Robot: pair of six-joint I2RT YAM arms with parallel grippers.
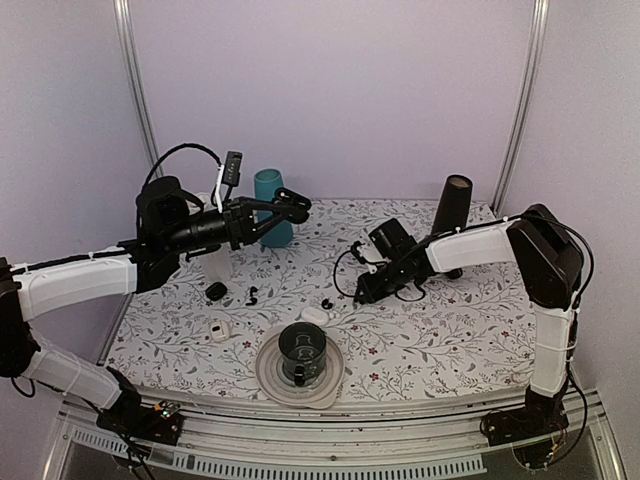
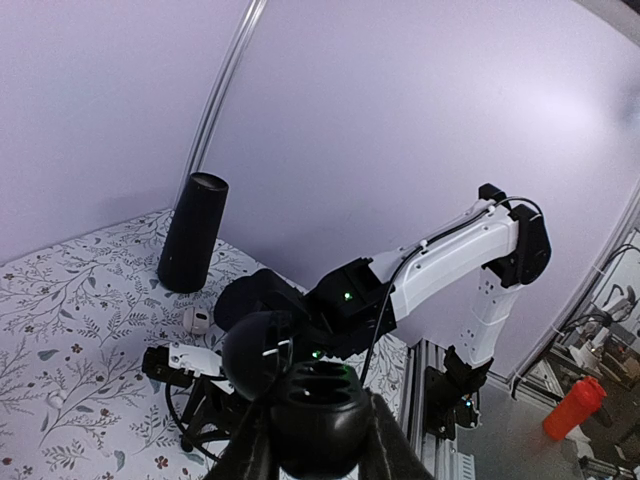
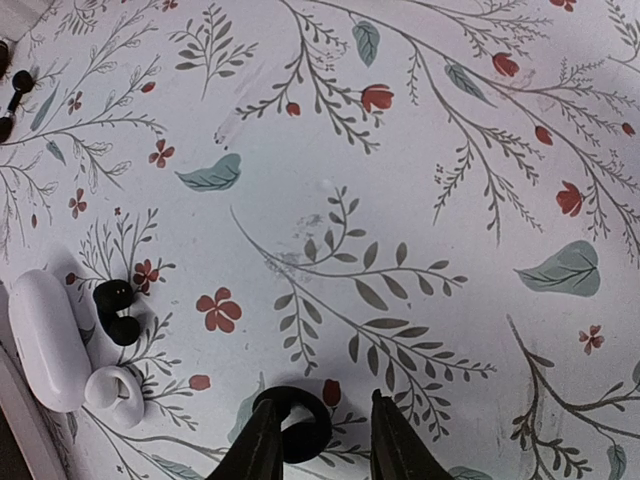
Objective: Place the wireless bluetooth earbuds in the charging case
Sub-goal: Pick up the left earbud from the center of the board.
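Observation:
My left gripper [image 1: 295,208] is raised above the back left of the table, shut on the black charging case [image 2: 320,415]. The case's domed lid [image 2: 258,355] is flipped open. My right gripper [image 1: 362,292] sits low over the table's middle with its jaws apart. A hook-shaped black earbud [image 3: 303,432] rests against the left finger, and table shows between it and the right finger. Another black earbud [image 3: 115,311] lies beside a white case [image 3: 40,340]. A third, hooked earbud [image 1: 252,296] lies further left.
A teal cylinder [image 1: 270,205] stands at the back behind my left gripper and a tall black cylinder [image 1: 452,205] at the back right. A dark cup on a round plate [image 1: 300,385] is near the front edge. A black pod [image 1: 216,291] and small white pieces [image 1: 220,330] lie at left.

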